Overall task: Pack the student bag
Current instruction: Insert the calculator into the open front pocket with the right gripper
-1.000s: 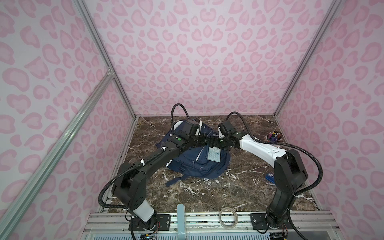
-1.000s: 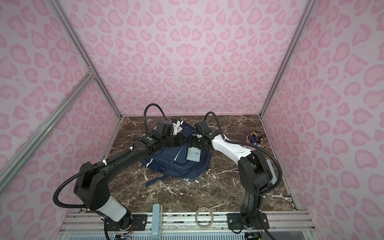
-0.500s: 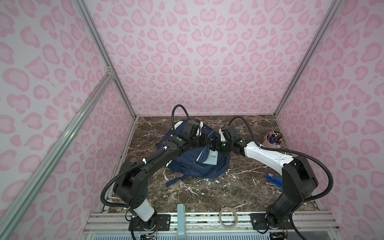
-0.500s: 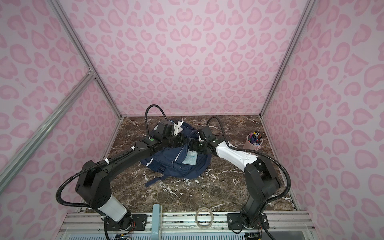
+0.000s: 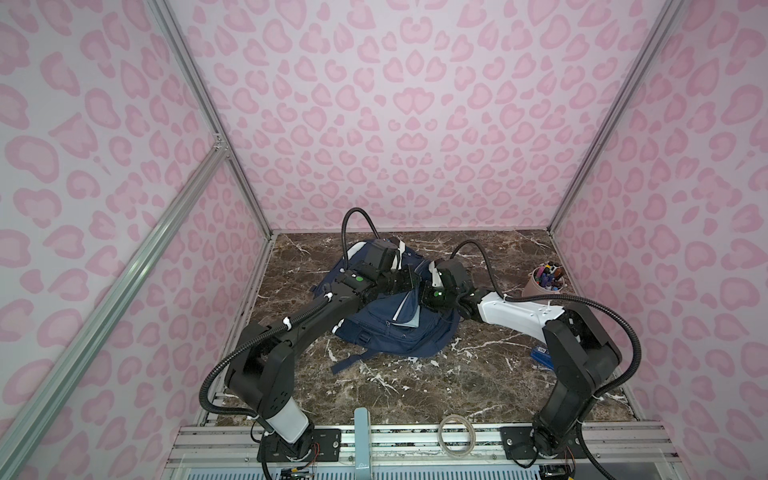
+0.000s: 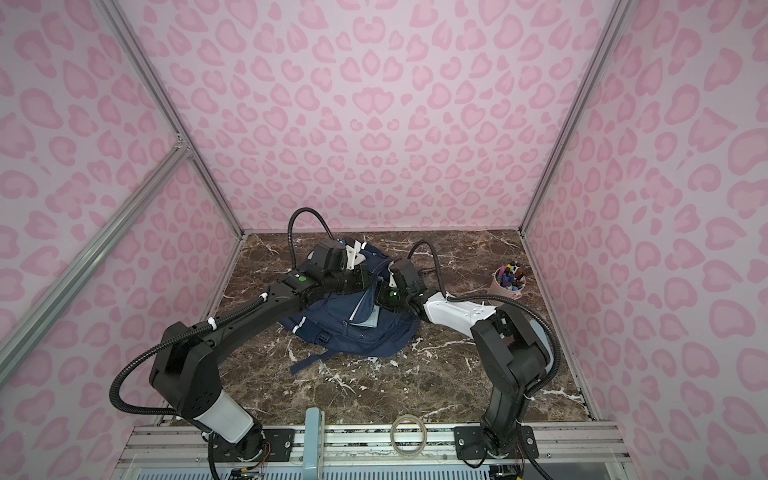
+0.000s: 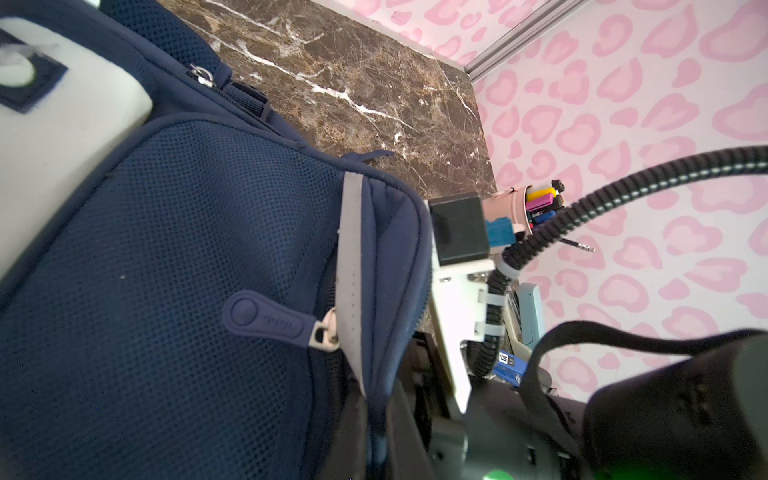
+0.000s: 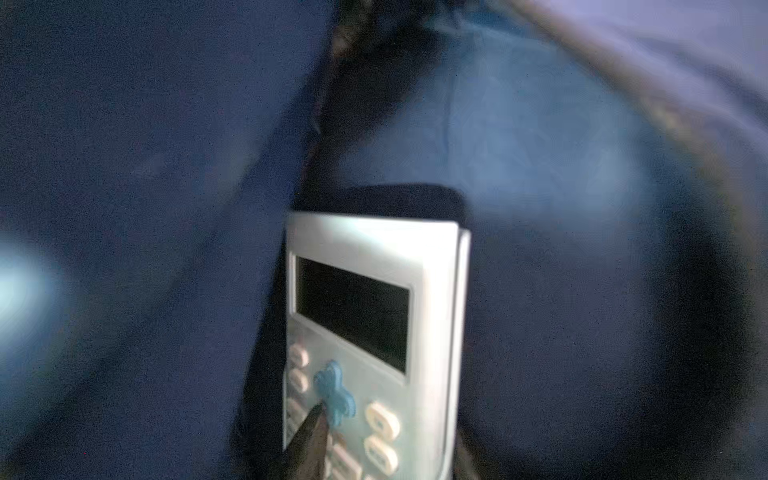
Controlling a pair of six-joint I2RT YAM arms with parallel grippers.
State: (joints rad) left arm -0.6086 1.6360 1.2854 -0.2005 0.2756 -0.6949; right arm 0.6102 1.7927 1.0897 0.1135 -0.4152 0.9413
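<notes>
Since a second ago the calculator is slid further into the bag, lying mid-tabletop near the far edge, flap clamped by the left gripper; the right gripper's state cannot be told. Pens are left at the right edge.

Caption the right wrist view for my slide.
Calculator against the navy student bag, a claw fingertip on its keypad.

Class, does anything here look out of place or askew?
The clear tape roll lies on the front metal rail, off the marble tabletop where the student bag and pen cup sit. Nothing looks spilled.
</notes>
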